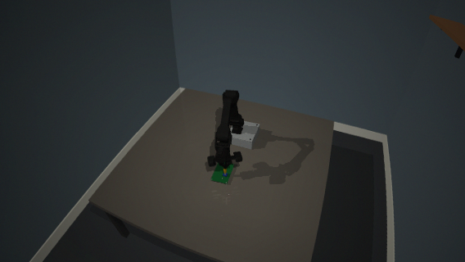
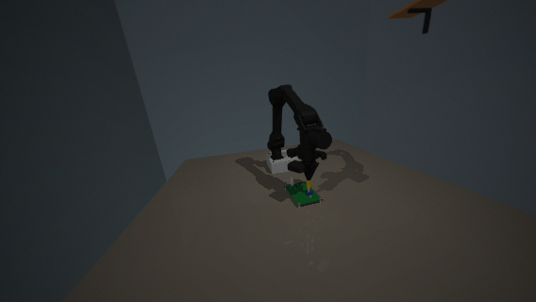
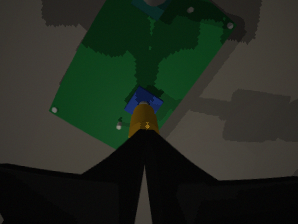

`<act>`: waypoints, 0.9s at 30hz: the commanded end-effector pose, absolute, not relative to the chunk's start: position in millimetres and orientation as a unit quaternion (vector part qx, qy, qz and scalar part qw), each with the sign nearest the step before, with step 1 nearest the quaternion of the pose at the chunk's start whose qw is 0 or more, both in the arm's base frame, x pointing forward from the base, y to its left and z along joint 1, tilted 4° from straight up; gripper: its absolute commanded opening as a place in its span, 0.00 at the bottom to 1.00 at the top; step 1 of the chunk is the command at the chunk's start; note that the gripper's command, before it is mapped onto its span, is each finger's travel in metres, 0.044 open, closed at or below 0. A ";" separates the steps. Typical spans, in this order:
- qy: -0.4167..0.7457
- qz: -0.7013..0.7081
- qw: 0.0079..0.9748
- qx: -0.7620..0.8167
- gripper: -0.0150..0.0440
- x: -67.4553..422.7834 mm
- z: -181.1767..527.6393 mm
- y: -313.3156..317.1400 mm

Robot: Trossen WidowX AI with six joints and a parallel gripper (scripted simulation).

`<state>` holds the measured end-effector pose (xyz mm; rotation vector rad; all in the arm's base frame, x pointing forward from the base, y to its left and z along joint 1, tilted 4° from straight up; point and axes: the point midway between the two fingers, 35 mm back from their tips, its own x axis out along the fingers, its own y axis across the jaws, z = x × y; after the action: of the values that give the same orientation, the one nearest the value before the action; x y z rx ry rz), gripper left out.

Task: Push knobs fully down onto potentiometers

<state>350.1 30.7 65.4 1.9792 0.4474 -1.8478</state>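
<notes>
The green circuit board (image 1: 216, 176) (image 2: 311, 198) (image 3: 93, 90) stands on the table in front of the arm. An orange knob (image 3: 143, 117) (image 1: 224, 170) (image 2: 309, 184) sits on a blue potentiometer (image 3: 141, 99) near the board's near edge. My gripper (image 3: 145, 136) (image 1: 224, 165) (image 2: 309, 179) is shut with nothing between its fingers, pointing straight down, and its closed tips rest on top of the orange knob.
The arm's white base block (image 1: 246, 139) (image 2: 278, 165) stands just behind the board. The table edge drops off at the left and front. A brown shelf (image 1: 446, 28) (image 2: 415, 8) hangs high on the wall at the upper right.
</notes>
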 end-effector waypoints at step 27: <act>0.157 -0.661 0.198 0.707 0.25 351.2 55.7 29.4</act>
<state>349.4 30.6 62.0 1.9810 0.4469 -1.8459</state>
